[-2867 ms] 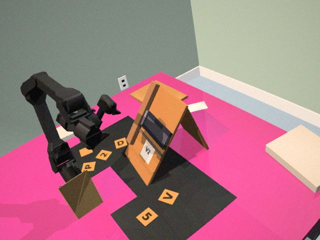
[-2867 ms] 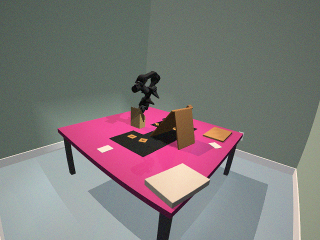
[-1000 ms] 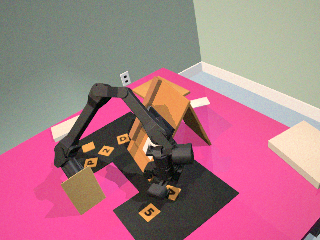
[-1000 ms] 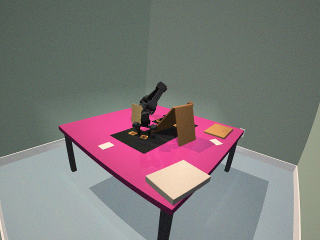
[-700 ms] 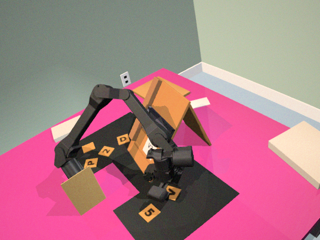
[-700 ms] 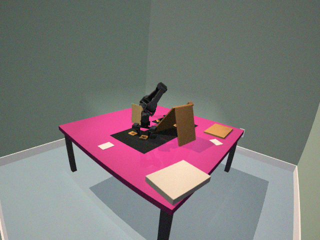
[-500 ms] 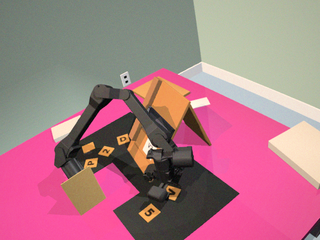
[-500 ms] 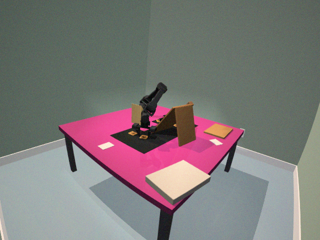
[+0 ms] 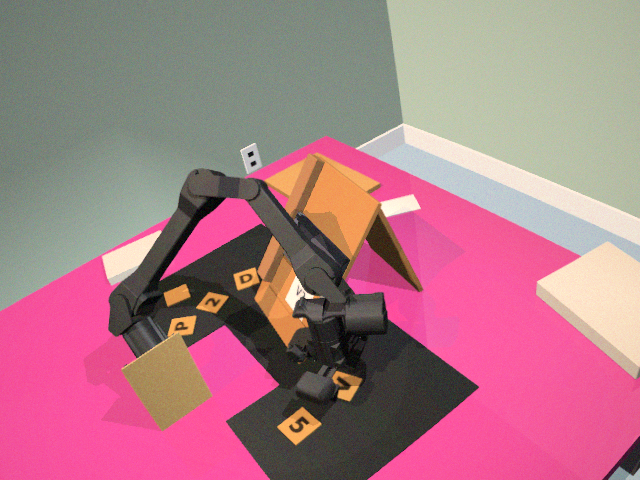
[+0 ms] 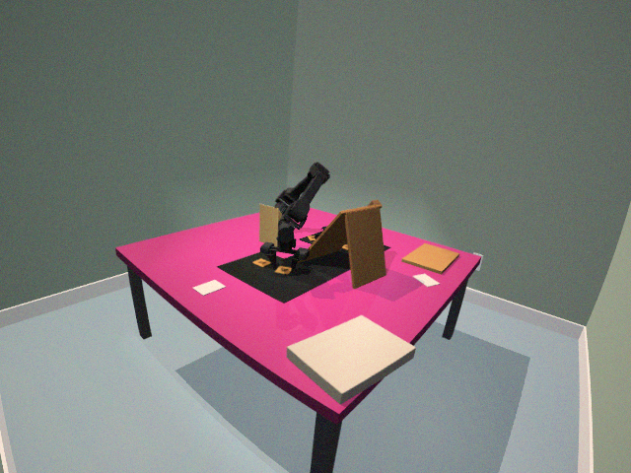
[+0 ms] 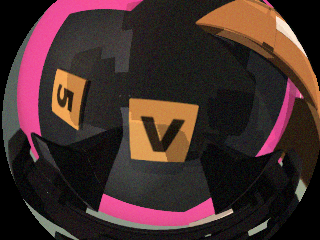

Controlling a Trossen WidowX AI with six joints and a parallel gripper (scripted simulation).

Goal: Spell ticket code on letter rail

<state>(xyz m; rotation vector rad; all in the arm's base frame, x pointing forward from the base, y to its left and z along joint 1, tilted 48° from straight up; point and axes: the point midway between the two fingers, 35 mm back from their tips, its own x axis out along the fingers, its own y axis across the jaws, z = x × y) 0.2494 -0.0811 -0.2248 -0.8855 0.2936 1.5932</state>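
On the black mat [image 9: 413, 372] [image 10: 285, 290] [image 11: 150, 187], beside the easel-like board [image 9: 343, 217] [image 10: 366, 249] [image 11: 240, 22], V tile [image 9: 348, 386] [image 10: 283, 269] [image 11: 164, 131] lies flat under the gripper [image 9: 310, 373] [image 10: 285, 252] [image 11: 160, 135], letter up. 5 tile [image 9: 299, 425] [image 10: 261, 262] [image 11: 70, 99] flat nearby, apart from it. P tile [image 9: 181, 326], 2 tile [image 9: 212, 302], D tile [image 9: 246, 278] and a tile with no letter visible [image 9: 177, 295] sit on the mat's other part. All six loose, none seen in the rail. Rail mostly behind the arm, so its contents can't be confirmed; ticket [image 9: 295, 298] partly covered, code not readable in full now. Looks like early stage: placing probably all left, pick of V likely in hand.

Arm: reaches up from its base, over and across the board's front, wrist bent so the gripper points down. Gripper well open, not full width, nothing held; fingers either side of V tile in wrist view, low over the mat. Contact with tile: can't tell. Next likely needs straddle, then close.
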